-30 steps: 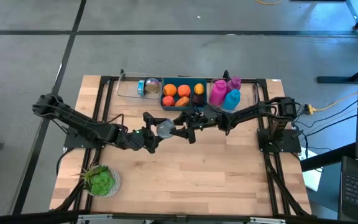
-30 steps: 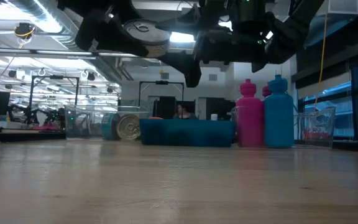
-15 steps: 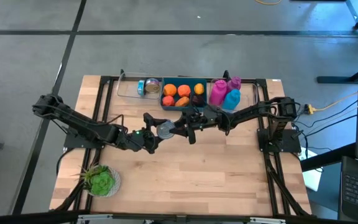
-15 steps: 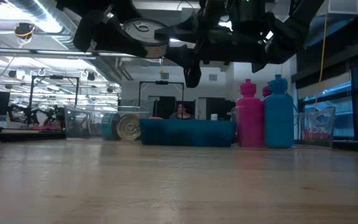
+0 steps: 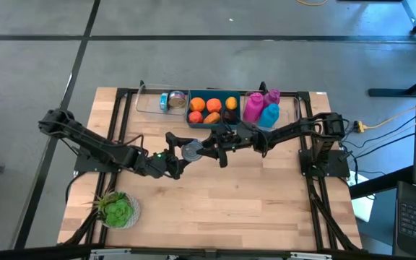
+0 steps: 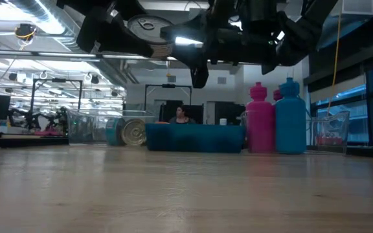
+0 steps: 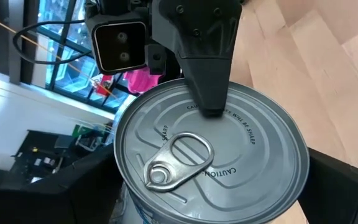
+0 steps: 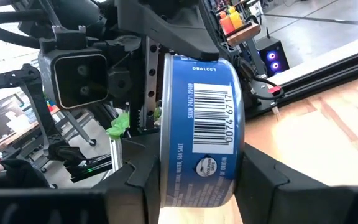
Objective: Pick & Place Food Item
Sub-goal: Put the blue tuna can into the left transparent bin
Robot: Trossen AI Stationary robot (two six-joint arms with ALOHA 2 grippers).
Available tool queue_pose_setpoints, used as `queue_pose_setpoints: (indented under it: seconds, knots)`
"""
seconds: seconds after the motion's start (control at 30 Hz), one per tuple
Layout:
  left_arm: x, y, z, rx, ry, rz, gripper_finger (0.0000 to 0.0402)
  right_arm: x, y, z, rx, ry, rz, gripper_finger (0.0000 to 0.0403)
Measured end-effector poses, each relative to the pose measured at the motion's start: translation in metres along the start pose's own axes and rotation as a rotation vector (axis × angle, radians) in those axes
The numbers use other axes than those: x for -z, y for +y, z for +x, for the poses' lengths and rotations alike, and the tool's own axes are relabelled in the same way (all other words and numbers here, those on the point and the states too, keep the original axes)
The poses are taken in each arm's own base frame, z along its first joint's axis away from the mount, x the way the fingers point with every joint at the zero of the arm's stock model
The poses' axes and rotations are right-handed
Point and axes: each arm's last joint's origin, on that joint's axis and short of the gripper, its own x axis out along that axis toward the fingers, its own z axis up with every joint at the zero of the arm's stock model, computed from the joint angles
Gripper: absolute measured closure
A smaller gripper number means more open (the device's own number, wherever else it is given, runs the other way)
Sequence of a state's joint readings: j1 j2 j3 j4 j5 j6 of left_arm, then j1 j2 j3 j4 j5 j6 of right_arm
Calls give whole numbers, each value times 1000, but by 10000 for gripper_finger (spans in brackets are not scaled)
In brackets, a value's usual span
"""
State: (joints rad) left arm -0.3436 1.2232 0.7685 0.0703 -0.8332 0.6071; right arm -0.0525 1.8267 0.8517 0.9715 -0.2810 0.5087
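A tin can [image 5: 191, 150] with a blue label [image 8: 197, 137] and a grey pull-tab lid [image 7: 210, 162] hangs in the air over the table's middle, between my two grippers. My right gripper [image 5: 206, 149] reaches in from the table's right and is shut on it. My left gripper [image 5: 181, 153] comes from the left. Its fingers [image 7: 73, 186] stand wide apart on either side of the can's round wall. In the low view the can [image 6: 149, 29] is high above the tabletop. My right gripper pinches the can across its two flat ends, one finger on the lid [image 7: 207, 102], the other on the bottom, hidden behind the can. The fingers come level from the table's right. The can is lifted clear and tilted, lid facing my left wrist. My left gripper: whether its fingers touch the wall, I cannot tell.
Along the far edge stand a blue bin of orange fruit [image 5: 211, 108], a pink bottle [image 5: 253, 107], a blue bottle [image 5: 269, 115] and a clear tray with another can [image 5: 172, 101]. A green leafy item [image 5: 115, 209] lies at the near left. A person [image 6: 181, 114] sits in the room behind.
My right gripper has shut on the can's flat ends. Both arms have stayed in place and the can has stayed lifted between them.
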Motion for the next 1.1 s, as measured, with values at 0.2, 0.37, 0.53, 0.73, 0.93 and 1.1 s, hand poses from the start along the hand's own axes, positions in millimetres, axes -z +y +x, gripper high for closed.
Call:
queue_pose_setpoints:
  seconds: [0.2, 0.37, 0.53, 0.73, 0.93, 1.1]
  knots:
    - [-6, -5, -8, -1, -30, 12, 17, 0, 1, 0, -9, 1, -9, 255]
    - [-8, -6, -10, -3, -47, 11, 16, 0, 2, 0, -24, 7, -10, 255]
    - [-8, -5, -10, 2, -50, 24, 15, 0, 1, 0, -26, 8, -12, 255]
    - [-5, -6, -3, -6, -21, 31, 15, 1, 0, -1, -19, 16, -7, 255]
    - [-3, -9, 0, -3, -3, 49, 15, 2, -1, -1, -13, 20, -5, 256]
    - [-4, -9, 0, -12, -2, 66, 13, 1, 0, -1, -16, 17, -6, 257]
